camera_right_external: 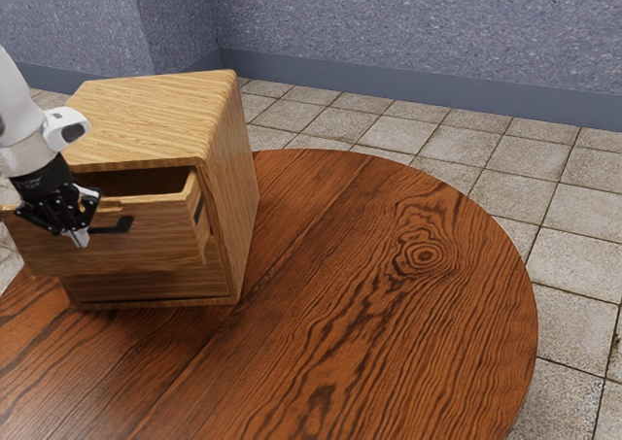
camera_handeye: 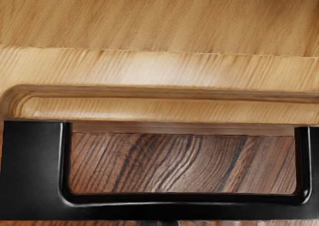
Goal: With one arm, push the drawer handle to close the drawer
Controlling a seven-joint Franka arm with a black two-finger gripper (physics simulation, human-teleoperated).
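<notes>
Exterior view: lighting bright and largely even. The upper face of the cabinet (camera_right_external: 141,119) reads lighter than its sides, consistent with light from above. Deep shade noted inside the drawer (camera_right_external: 141,241), with darker tone beneath it. Tabletop (camera_right_external: 360,294) evenly lit out to its rounded edge. Wrist view: warm light; soft, pale glare midway along the drawer's upper edge. Handle (camera_handeye: 35,166) very dark, with thin highlights along its inner corners.
</notes>
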